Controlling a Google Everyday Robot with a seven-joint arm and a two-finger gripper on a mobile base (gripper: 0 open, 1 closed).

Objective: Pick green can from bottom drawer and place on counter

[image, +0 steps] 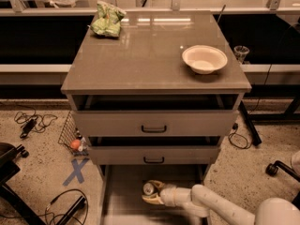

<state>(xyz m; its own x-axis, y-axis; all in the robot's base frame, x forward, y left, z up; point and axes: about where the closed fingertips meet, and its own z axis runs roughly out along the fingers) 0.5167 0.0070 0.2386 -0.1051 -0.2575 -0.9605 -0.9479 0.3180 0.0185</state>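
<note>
In the near bottom drawer (123,191), pulled out low at the front, the gripper (151,193) reaches in from the right on its white arm (211,205). Its fingers (151,200) are closed, and the green can (148,188) stands upright between them on the drawer floor. The near finger is against the can, holding it in the grip. Above are two grey drawers with black handles (154,129), both slightly open. On the counter surface (140,55) a cream bowl (204,58) sits at the right and a light green snack bag (107,20) at the far left.
</note>
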